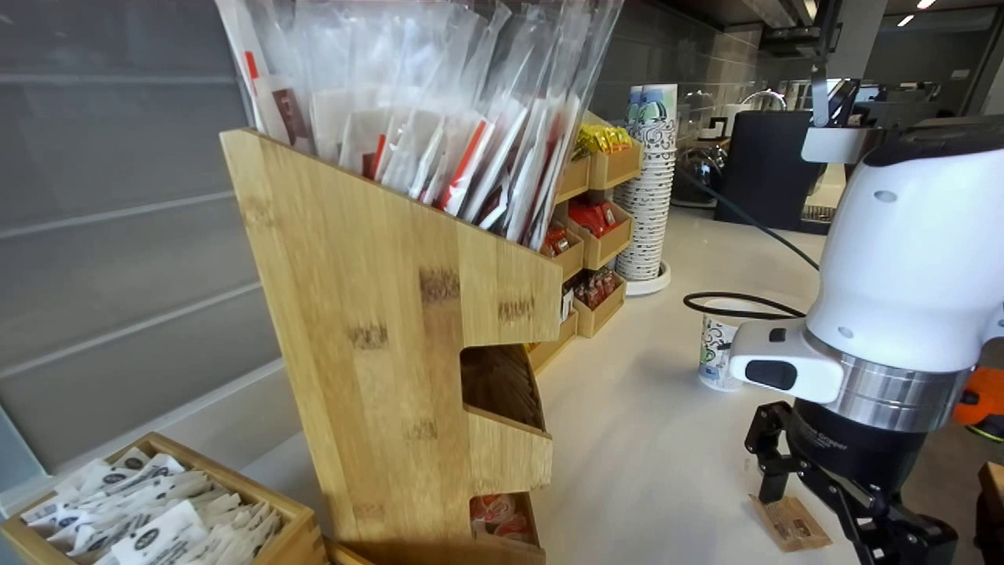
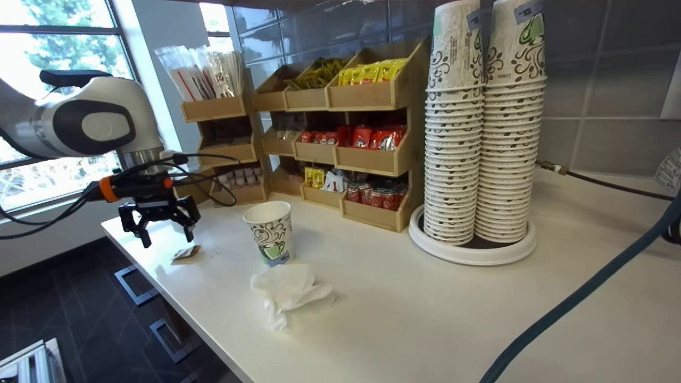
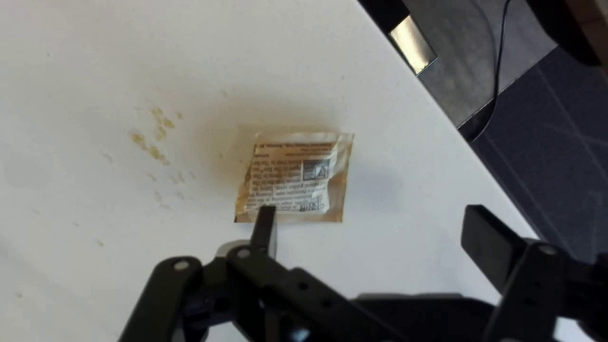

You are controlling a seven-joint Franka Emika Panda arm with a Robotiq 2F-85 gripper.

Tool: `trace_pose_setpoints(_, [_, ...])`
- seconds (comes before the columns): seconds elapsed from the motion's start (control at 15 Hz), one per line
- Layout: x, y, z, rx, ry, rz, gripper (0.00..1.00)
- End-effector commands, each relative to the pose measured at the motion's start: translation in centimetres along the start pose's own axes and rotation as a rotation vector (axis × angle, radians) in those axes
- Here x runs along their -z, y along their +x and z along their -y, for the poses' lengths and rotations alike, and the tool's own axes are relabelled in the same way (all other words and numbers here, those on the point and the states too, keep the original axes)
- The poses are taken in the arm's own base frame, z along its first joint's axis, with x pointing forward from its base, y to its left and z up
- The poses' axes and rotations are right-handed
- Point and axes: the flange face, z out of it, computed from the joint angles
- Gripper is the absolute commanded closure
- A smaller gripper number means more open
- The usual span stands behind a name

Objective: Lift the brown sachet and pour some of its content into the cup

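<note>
Over the pale counter hung the only arm in view. Its gripper was spread wide, grasping nothing. The paper cup stood upright, apart from it. The brown sachet lay flat near the counter's edge, not centred under the gap: in the wrist view it sat ahead of the 2 fingers and toward the finger on that view's left, whose tip overlapped its near border; contact could not be told. It looked almost square, its longer side seemingly running finger to finger. The next move likely called for a shift that way.
</note>
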Motion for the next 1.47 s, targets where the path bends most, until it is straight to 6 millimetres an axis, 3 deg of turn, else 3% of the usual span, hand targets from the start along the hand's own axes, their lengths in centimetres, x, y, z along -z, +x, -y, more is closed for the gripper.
trace_pose_setpoints(0.0, [-0.1, 0.3, -0.2, 0.192, 0.013, 0.043, 0.0])
trace_pose_setpoints(0.6, [0.8, 2.0, -1.5, 0.432, -0.054, 0.06, 0.0])
trace_pose_setpoints(0.67, [0.7, 1.1, -0.8, 0.394, -0.031, 0.051, 0.0])
trace_pose_setpoints(0.93, [0.9, 1.4, -1.0, 0.423, -0.051, 0.042, 0.0])
trace_pose_setpoints(1.4, [1.0, 1.4, -1.2, 0.669, -0.055, 0.05, 0.0])
